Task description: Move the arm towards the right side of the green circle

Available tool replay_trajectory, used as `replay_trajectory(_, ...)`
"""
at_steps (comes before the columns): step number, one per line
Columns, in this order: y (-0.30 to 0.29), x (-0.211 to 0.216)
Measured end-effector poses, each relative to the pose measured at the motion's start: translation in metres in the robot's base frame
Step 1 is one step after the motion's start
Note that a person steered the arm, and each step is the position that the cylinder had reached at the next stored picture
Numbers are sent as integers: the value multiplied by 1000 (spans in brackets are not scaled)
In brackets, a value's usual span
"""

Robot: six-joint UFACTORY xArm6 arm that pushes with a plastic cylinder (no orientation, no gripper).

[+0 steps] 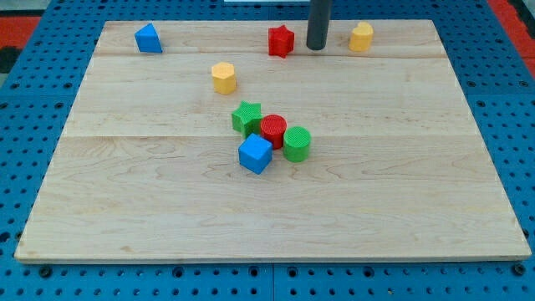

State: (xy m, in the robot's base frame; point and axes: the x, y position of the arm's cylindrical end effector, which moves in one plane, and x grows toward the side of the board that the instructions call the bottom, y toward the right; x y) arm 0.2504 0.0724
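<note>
Near the board's top edge, my tip [316, 48] stood between red star [281, 40] and yellow block [361, 37], fingerless rod, green circle [297, 143] mid-board touching red cylinder [273, 130], no readable writing

From my feed the light is bright and even, coming from overhead, so the pale wooden surface [167, 209] looks slightly washed out without any hard glare spot. Shadows are short and soft: a faint dark rim hugs the base of the green circle [297, 144] and the blue cube [255, 155], and a small smudge sits under my tip [316, 48]. Focus is fair across the view, though block edges look mildly pixelated and soft.
</note>
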Motion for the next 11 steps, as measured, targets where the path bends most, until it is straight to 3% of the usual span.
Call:
replay_trajectory(2, 6, 0)
replay_trajectory(4, 76, 14)
replay_trajectory(8, 129, 15)
replay_trajectory(11, 138, 60)
